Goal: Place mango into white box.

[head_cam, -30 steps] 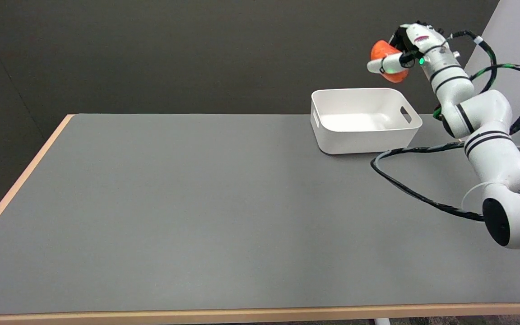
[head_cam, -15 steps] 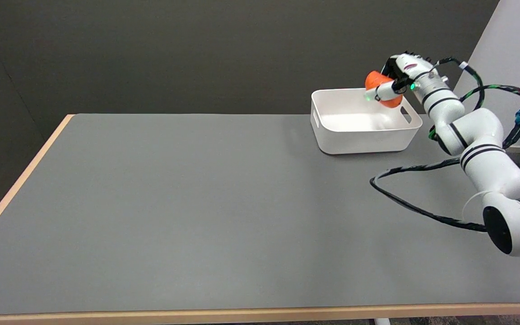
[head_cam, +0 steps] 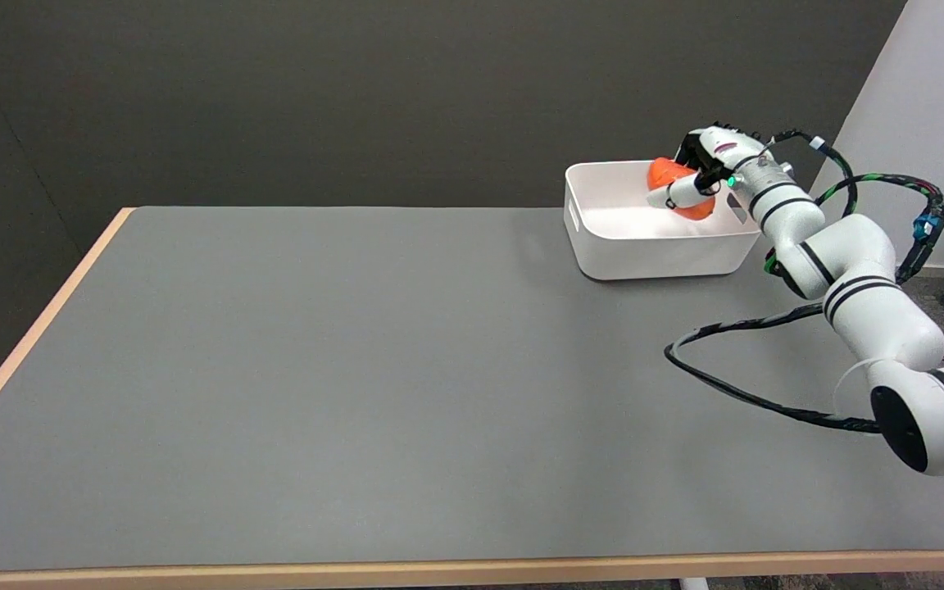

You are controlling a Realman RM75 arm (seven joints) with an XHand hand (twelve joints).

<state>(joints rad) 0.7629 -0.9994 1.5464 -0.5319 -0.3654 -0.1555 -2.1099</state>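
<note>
We see a grey table point(head_cam: 316, 369) with a black cable point(head_cam: 734, 389) looping at right. Farther back, our right hand point(head_cam: 697, 176) grips the orange mango point(head_cam: 669, 176) inside the white box's point(head_cam: 644, 250) open top.

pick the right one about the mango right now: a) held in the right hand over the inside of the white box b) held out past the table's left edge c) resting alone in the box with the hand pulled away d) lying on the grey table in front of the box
a: the right hand grips the orange mango, which sits within the rim of the white box at the table's far right.
</note>
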